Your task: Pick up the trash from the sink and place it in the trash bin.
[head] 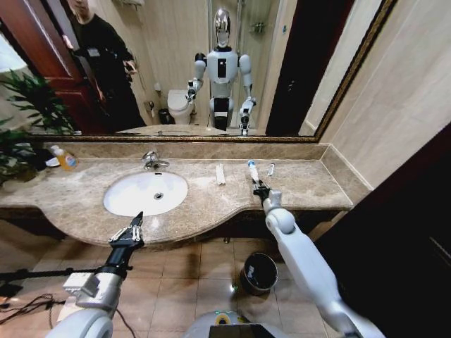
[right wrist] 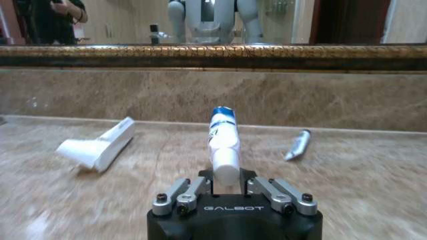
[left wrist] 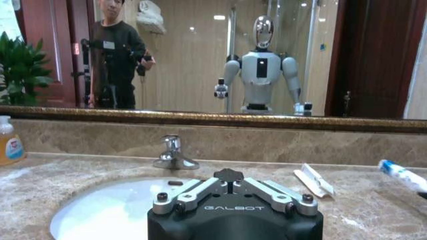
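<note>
Right wrist view: right gripper clamps a white blue-capped tube right of the sink; left gripper closed.

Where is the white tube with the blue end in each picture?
Head view: the tube lies on the countertop, at the right gripper.
Left wrist view: at the far edge, beyond the white packet.
Right wrist view: centre, gripped between the fingers.
Shared landmark: the white packet beside it.
</note>
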